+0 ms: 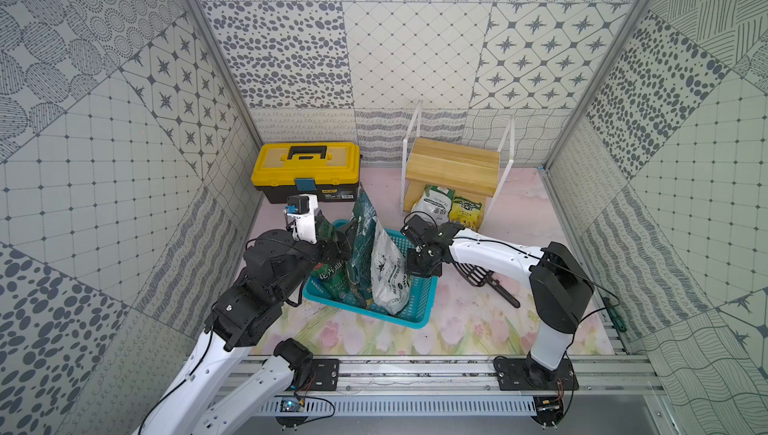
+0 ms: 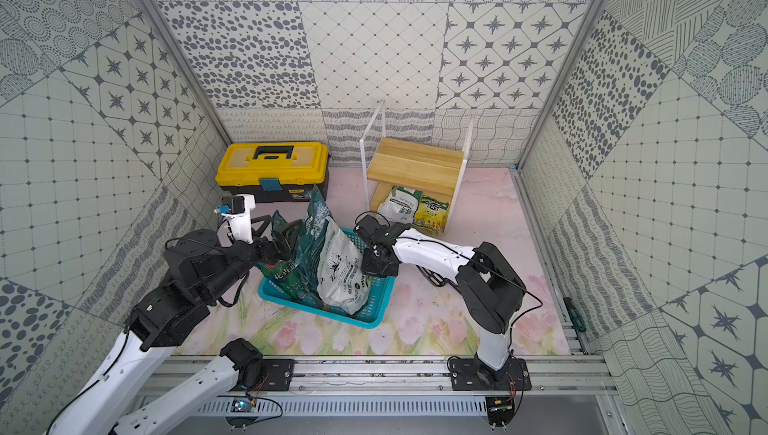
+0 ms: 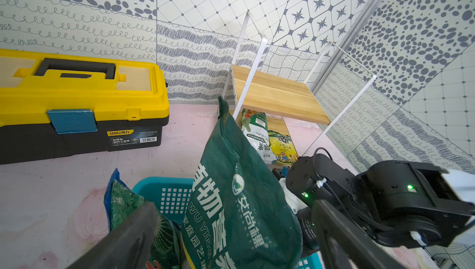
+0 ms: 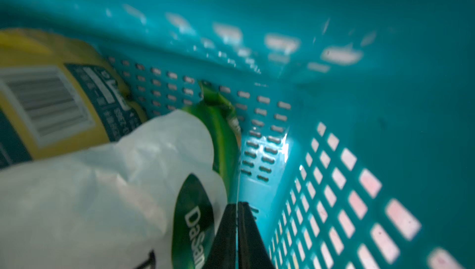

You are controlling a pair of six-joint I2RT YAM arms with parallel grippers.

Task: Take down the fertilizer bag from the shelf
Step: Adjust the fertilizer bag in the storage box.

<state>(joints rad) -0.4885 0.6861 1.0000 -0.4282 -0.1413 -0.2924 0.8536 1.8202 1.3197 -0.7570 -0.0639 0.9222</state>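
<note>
Two bags (image 1: 434, 204) lie on the shelf's (image 1: 453, 162) lower board; three more stand in the basket (image 1: 411, 316). Left gripper (image 3: 234, 203) gapes wide beside those. The right gripper (image 4: 237, 218), bent down into the basket, is pinched shut.

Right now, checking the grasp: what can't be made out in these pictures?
- Right gripper: right wrist view blurred; whether it pinches the white bag is unclear.
- Its tips, both top views: hidden below its own wrist.
- Black tool, in a top view: half covered by the right arm.
- Shelf, lower board, top views: mostly under the upper board.
</note>
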